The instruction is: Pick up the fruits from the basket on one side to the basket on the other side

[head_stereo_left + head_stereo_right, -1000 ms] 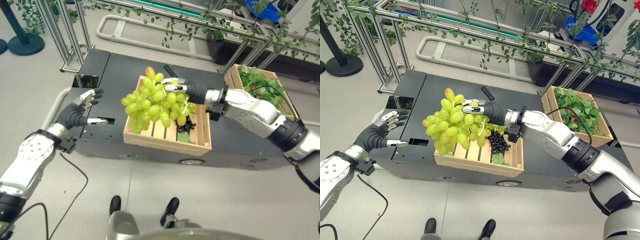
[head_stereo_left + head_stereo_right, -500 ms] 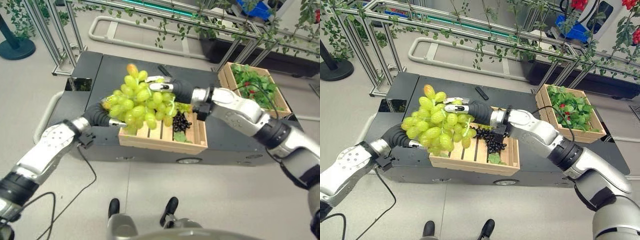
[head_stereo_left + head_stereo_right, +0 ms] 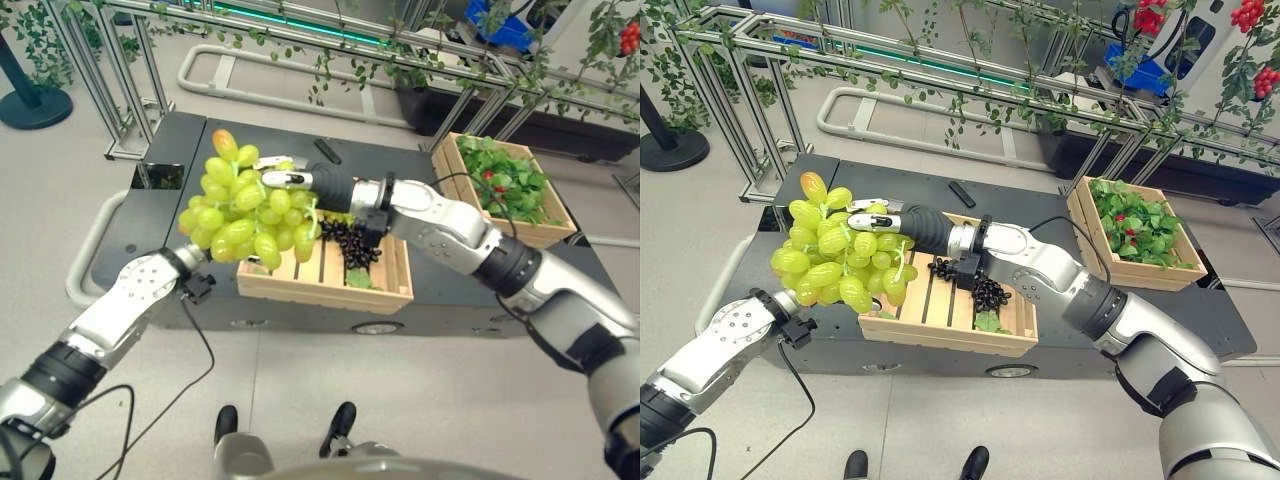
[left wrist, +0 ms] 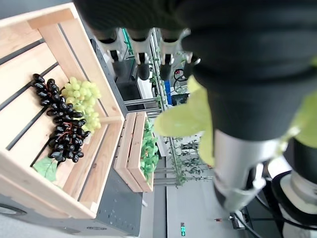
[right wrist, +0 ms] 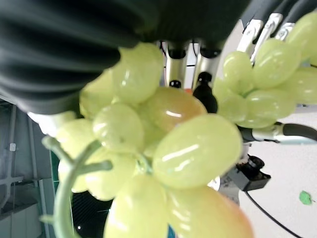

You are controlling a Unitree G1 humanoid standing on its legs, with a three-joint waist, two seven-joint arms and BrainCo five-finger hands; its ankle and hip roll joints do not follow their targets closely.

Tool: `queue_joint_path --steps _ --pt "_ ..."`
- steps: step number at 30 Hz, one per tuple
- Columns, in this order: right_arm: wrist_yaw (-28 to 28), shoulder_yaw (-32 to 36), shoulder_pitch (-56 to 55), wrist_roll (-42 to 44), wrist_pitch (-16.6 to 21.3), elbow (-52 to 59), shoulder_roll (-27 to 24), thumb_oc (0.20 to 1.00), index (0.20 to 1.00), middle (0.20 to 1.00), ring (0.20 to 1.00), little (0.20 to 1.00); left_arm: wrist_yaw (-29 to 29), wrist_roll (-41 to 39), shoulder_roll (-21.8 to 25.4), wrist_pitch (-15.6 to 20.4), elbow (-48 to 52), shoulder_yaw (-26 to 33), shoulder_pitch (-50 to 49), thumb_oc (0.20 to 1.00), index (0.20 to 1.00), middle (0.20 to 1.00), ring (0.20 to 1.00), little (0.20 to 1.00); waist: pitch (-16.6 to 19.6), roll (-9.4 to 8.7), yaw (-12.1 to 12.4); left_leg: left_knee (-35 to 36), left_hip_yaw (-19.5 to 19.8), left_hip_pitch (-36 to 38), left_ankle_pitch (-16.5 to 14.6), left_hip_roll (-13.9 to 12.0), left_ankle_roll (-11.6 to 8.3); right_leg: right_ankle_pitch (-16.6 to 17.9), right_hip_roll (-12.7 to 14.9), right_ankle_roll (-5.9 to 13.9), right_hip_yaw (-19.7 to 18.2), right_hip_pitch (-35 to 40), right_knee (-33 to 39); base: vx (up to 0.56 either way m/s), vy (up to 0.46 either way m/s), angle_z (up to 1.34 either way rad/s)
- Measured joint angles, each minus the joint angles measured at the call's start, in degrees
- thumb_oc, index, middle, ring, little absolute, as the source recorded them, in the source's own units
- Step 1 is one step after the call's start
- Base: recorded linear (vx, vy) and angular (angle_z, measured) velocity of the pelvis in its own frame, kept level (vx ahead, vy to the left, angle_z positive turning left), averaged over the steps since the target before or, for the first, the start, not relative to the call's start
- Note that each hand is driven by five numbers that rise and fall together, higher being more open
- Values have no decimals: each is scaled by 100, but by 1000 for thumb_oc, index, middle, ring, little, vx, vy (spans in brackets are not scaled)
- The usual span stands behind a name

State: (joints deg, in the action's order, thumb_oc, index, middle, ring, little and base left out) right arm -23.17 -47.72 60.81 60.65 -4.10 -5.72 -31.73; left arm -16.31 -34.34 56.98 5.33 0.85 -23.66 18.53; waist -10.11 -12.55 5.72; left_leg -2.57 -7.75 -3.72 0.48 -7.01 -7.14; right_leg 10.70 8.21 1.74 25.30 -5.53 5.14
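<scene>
Right robot hand (image 3: 878, 217) reaches across from the right, fingers curled round the top of a big green grape bunch (image 3: 835, 255), holding it up in the air over the left end of the near wooden basket (image 3: 325, 285). Right wrist view: grapes pressed right against the palm. Left robot hand (image 4: 143, 54) sits under or behind the bunch, mostly hidden in the eye views; its wrist view shows dark-tipped fingers fairly straight, but cannot tell whether they grip anything. In the near basket lie a black grape bunch (image 3: 348, 242) and a small green grape bunch (image 4: 83, 94) at the far side. Basket rests on the dark table (image 3: 250, 140). A 2nd wooden basket (image 3: 1137, 268) with green leaves and red bits sits well apart at the table's right end.
</scene>
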Motion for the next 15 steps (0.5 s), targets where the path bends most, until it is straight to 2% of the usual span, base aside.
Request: queue_joint_path --steps 9,15 --pt "31 3 -21 0 24 -195 60 200 200 200 200 200 -21 -13 -14 -4 3 45 -181 1000 1000 1000 1000 1000 65 5 -2 7 -1 -2 0 0 0 -5 1 1 1 -4 0 0 0 0" --pt "140 274 -302 0 66 -311 68 200 200 200 200 200 -41 -18 -249 -2 41 487 -791 1000 1000 1000 1000 1000 114 6 10 20 -2 -4 -2 0 -1 -29 0 19 2 -13 1 0 0 0"
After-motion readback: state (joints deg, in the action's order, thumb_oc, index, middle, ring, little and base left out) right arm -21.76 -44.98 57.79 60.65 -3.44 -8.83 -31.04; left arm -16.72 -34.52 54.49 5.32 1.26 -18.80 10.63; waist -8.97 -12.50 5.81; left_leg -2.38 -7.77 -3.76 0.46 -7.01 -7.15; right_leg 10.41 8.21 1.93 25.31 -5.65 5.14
